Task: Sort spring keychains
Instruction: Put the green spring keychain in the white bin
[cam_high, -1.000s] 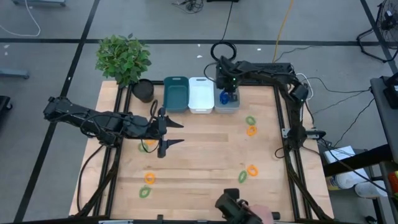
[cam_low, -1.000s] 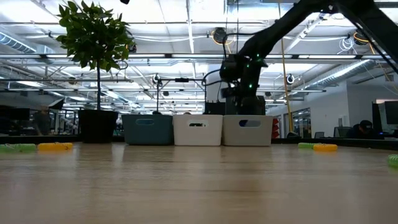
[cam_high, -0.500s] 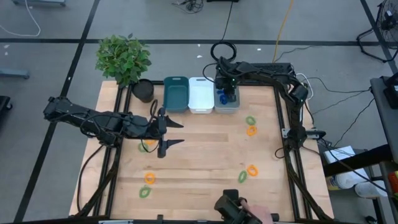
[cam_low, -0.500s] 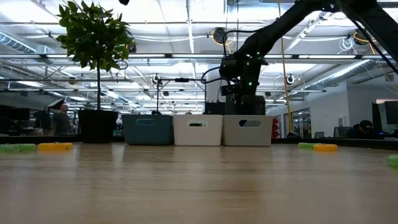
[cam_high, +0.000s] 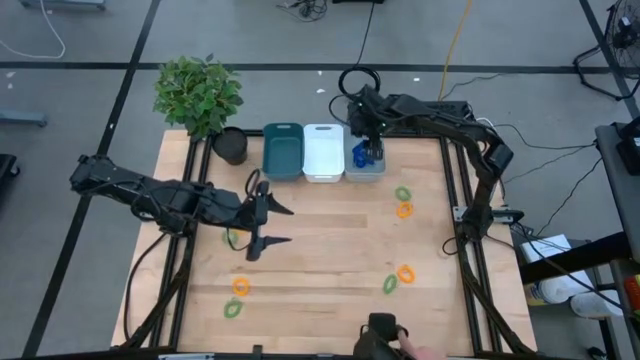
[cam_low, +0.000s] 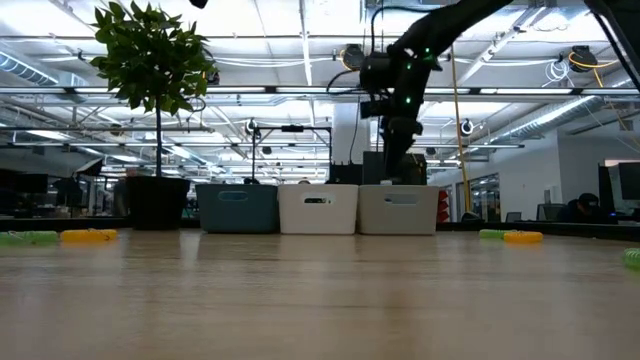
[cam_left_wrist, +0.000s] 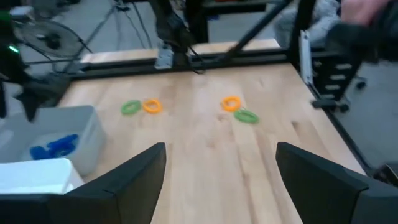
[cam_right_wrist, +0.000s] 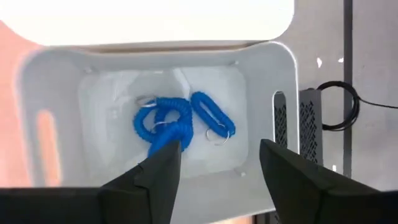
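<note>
Right now the blue spring keychains (cam_right_wrist: 177, 124) lie tangled in the grey bin (cam_high: 364, 172), the end one in a row of three at the far edge of the tabletop (cam_high: 330, 250); next to the grey bin stands the white bin (cam_high: 323, 152), and beyond that the teal bin (cam_high: 282, 150). The right claw (cam_right_wrist: 214, 165) hangs directly above the grey bin, its fingers spread apart with nothing between them and the blue coils showing below.

Out on the wood, just in front of the grey bin and towards the right rail, lie a green keychain (cam_high: 402, 194) and an orange keychain (cam_high: 404, 210), touching or nearly so. Farther from the grey bin, near the front, another orange (cam_high: 406, 273) and green (cam_high: 390, 284) pair sits together. Diagonally across from the grey bin, at the front left, lie one more orange coil (cam_high: 241, 286) and a green coil (cam_high: 233, 309).

The left claw (cam_high: 270, 225) hovers over the tabletop, in front of the teal bin, fingers apart and empty, with a green-and-orange coil (cam_high: 234, 237) just beside it. A potted plant (cam_high: 200, 95) stands past the teal bin at the corner.
</note>
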